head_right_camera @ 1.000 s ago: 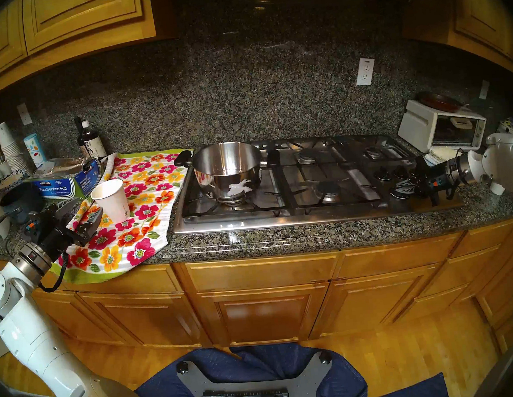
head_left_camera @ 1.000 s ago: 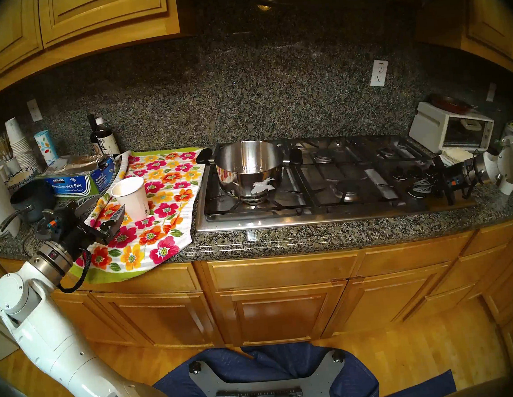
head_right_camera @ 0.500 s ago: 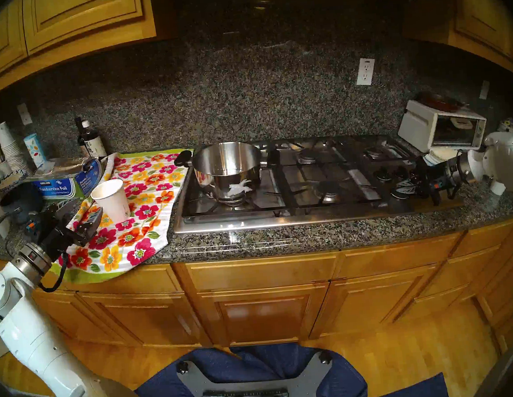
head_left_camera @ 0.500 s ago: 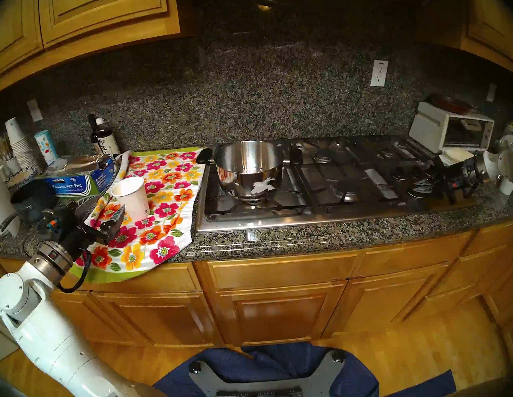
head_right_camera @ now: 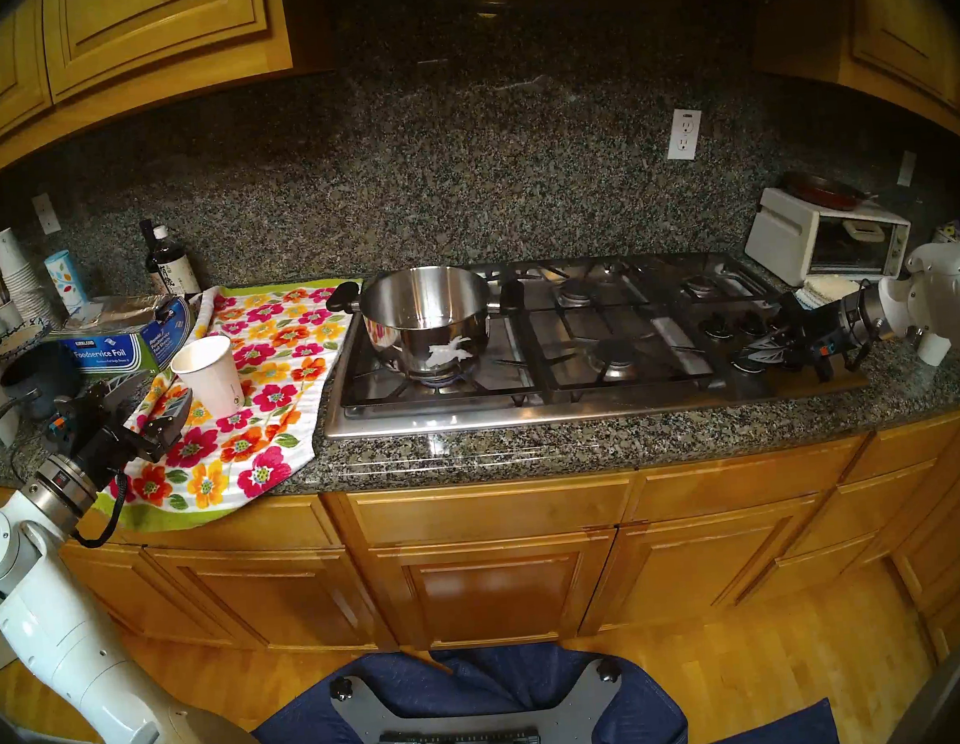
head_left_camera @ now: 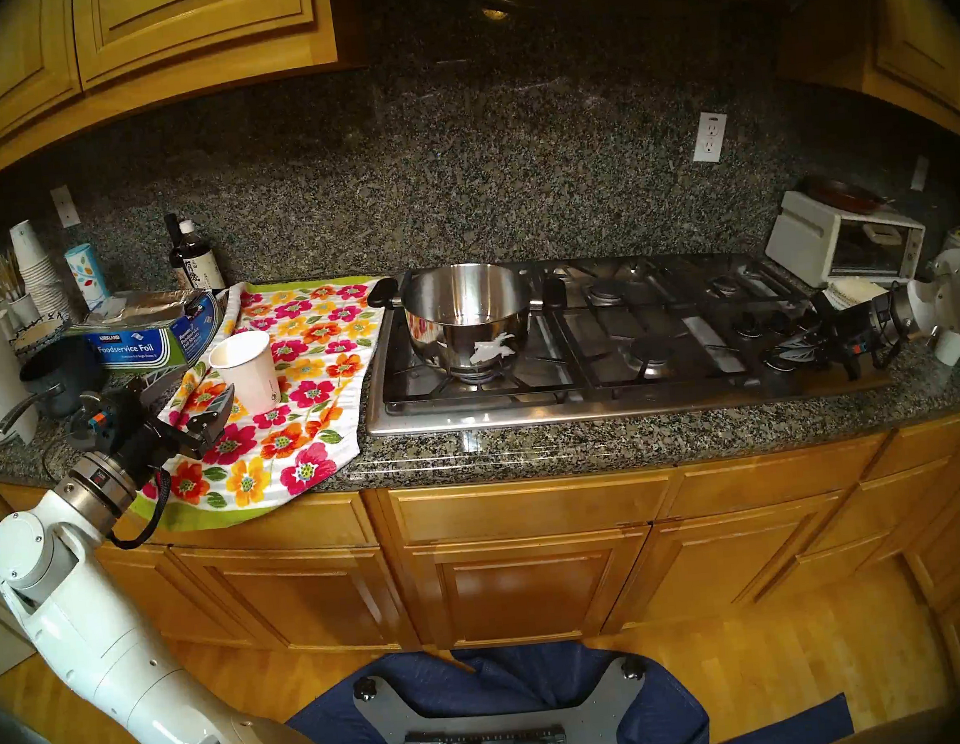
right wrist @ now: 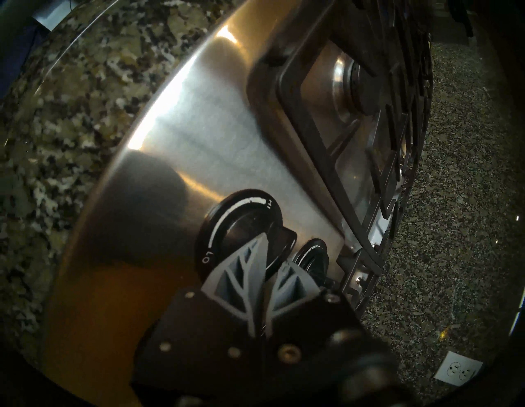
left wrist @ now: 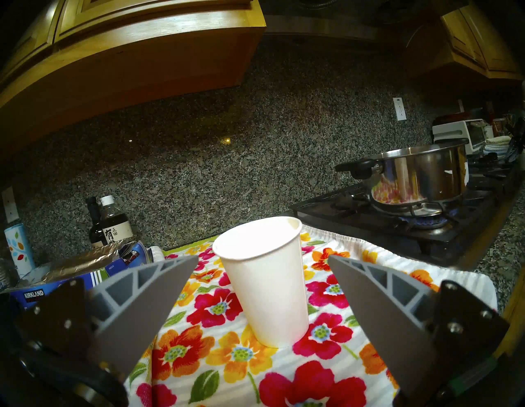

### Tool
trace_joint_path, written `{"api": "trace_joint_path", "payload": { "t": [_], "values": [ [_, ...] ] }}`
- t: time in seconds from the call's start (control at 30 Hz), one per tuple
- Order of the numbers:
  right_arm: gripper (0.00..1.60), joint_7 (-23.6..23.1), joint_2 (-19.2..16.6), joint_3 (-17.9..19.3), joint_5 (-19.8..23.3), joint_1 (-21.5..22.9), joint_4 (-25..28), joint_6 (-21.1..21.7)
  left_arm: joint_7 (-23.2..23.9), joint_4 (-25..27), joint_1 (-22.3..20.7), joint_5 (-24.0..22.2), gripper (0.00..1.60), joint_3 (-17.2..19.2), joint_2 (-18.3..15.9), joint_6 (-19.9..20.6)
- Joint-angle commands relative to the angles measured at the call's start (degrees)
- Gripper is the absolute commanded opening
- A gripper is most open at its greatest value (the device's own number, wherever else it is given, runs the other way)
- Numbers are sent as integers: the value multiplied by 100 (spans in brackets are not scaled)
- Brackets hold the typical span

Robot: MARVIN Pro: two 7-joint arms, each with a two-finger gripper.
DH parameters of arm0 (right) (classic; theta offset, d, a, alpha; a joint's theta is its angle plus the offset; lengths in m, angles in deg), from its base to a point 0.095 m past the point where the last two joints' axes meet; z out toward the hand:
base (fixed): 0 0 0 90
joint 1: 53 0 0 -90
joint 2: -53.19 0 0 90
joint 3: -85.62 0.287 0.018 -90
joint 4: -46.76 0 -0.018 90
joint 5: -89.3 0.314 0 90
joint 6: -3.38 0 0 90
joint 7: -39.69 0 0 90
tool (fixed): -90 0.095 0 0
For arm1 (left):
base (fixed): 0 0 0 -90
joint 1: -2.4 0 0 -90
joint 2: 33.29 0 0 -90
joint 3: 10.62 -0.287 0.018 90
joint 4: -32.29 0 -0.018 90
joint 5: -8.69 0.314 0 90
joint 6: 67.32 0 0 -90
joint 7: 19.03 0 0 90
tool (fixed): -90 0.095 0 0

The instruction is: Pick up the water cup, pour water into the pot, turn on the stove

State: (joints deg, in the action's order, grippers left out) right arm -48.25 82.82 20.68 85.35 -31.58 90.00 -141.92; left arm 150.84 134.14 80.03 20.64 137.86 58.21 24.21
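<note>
Right claw (right wrist: 265, 265) — shut on a stove knob (right wrist: 257, 230); blue flame shows under the pot (head_left_camera: 464, 320), so the lighting step looks in hand. Left claw (left wrist: 262, 287) — wide open, empty, flanking the cup (left wrist: 262, 280) upright on the towel (head_left_camera: 293, 379). Next, likely: release the knob.

Your two head views look down from above on the whole counter, near-identical, offset sideways. Your left wrist view sits low and level, close to the water cup (left wrist: 264, 280), facing the backsplash; it shares cup, towel (left wrist: 335, 318) and pot (left wrist: 420, 173) with the head views. Your right wrist view is rolled, very near a stove (right wrist: 199, 147) knob (right wrist: 272, 241).
</note>
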Motion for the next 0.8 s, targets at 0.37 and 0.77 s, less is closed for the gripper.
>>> {"api": "trace_joint_path", "payload": {
  "t": [0.37, 0.77],
  "values": [
    [0, -214, -323, -136, 142, 558, -246, 31, 3, 124, -135, -98, 160, -14, -46, 8],
    [0, -766, -208, -65, 198, 1050, -937, 31, -2, 117, -128, -81, 160, -19, -50, 1]
  ]
}}
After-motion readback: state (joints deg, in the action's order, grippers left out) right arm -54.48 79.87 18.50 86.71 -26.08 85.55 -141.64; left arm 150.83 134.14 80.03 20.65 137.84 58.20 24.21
